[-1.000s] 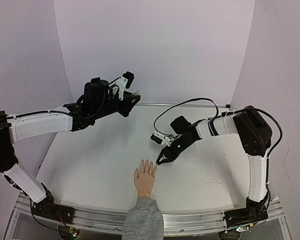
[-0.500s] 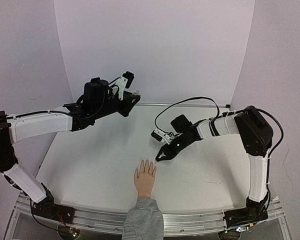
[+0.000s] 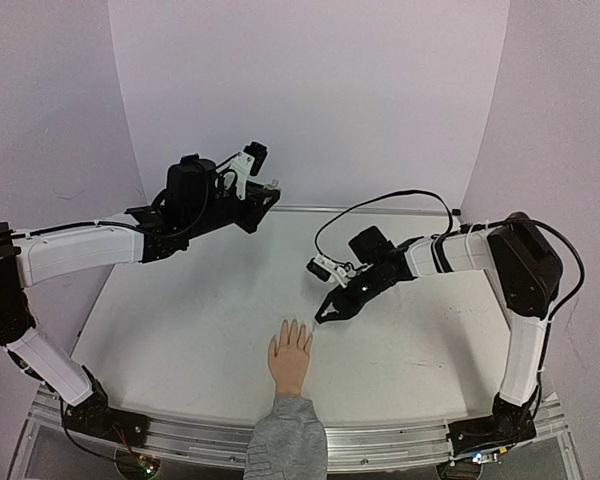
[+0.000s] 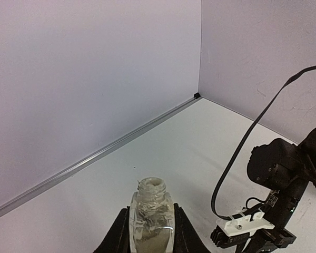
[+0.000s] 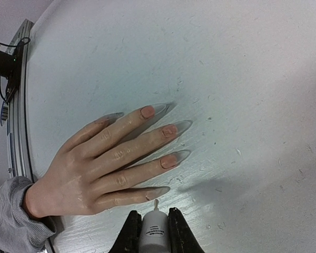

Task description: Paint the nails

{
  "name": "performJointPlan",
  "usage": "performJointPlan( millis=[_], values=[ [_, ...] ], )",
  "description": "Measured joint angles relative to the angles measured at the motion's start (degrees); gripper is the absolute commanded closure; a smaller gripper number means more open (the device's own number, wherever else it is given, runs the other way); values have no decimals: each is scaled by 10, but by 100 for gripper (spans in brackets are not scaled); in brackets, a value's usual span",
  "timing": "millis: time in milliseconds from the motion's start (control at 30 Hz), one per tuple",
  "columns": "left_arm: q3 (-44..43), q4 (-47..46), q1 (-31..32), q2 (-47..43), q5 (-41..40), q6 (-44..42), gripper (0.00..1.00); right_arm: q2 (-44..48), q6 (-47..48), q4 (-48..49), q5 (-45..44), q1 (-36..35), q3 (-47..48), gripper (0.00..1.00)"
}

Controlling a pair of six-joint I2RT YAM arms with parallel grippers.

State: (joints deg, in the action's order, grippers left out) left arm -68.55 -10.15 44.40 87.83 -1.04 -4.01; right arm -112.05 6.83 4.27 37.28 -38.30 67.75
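Note:
A small flesh-coloured hand (image 3: 290, 358) with a grey sleeve cuff (image 3: 288, 438) lies palm down at the table's near edge. In the right wrist view its long pale nails (image 5: 170, 130) point right, away from the cuff. My right gripper (image 3: 325, 313) hovers just beyond the fingertips, shut on a white brush cap (image 5: 154, 232). The brush tip sits just off the nearest finger's nail (image 5: 157, 192). My left gripper (image 3: 268, 192) is raised at the back left, shut on a small open clear bottle (image 4: 151, 221) held upright.
The white table (image 3: 180, 320) is enclosed by pale walls at the back and sides. A metal rail (image 3: 380, 440) runs along the near edge. The right arm's black cable (image 3: 380, 205) loops above the table.
My right gripper with the brush cap has shifted slightly right and up, away from the fingertips. The left arm and the hand have not moved.

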Motion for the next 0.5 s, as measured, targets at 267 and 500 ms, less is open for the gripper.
performJointPlan(
  millis=[267,500],
  values=[
    [0,0,0,0,0,0,100,-30,0,1,18,0,9,100],
    [0,0,0,0,0,0,100,-33,2,2,20,0,9,100]
  ],
)
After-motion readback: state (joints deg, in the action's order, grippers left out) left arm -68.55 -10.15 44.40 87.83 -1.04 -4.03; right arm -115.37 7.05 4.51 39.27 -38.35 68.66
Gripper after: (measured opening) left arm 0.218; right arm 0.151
